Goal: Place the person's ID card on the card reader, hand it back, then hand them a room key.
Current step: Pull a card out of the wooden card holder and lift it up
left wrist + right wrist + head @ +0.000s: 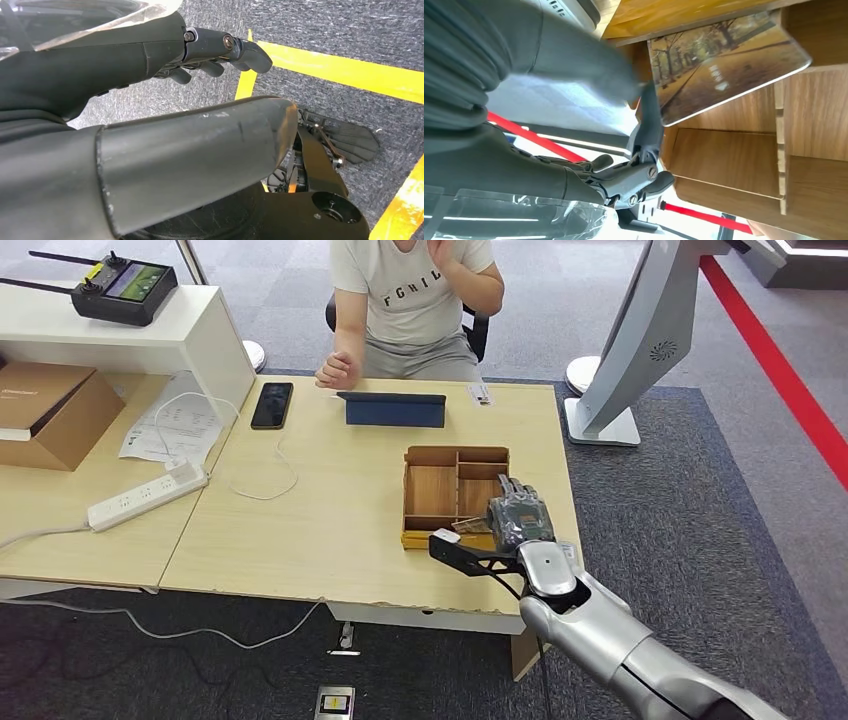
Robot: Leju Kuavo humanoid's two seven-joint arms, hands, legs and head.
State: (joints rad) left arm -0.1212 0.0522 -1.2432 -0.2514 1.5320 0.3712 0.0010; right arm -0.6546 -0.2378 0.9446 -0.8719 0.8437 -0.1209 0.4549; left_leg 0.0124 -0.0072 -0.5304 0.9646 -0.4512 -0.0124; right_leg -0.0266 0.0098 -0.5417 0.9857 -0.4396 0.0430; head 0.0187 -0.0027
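My right hand [520, 515] hovers over the near right corner of a wooden divided box [455, 452] on the table. Seen from the right wrist, this hand [589, 65] pinches a room key card [724, 65] printed with a tree-lined path, between thumb and a finger, inside the box [734, 160]. An edge of that card [468, 525] sticks out beside the hand. A white ID card [481, 393] lies at the table's far edge, next to the dark blue tablet case [395, 409]. A seated person [415, 300] faces me. My left hand [175, 150] hangs over the floor, empty, fingers apart.
The person's hand [338, 370] rests on the far table edge. A black phone [272, 404] and a cable lie left of the tablet case. A power strip [147, 496] and cardboard box [50, 410] sit at left. A white stand [620, 350] rises right of the table.
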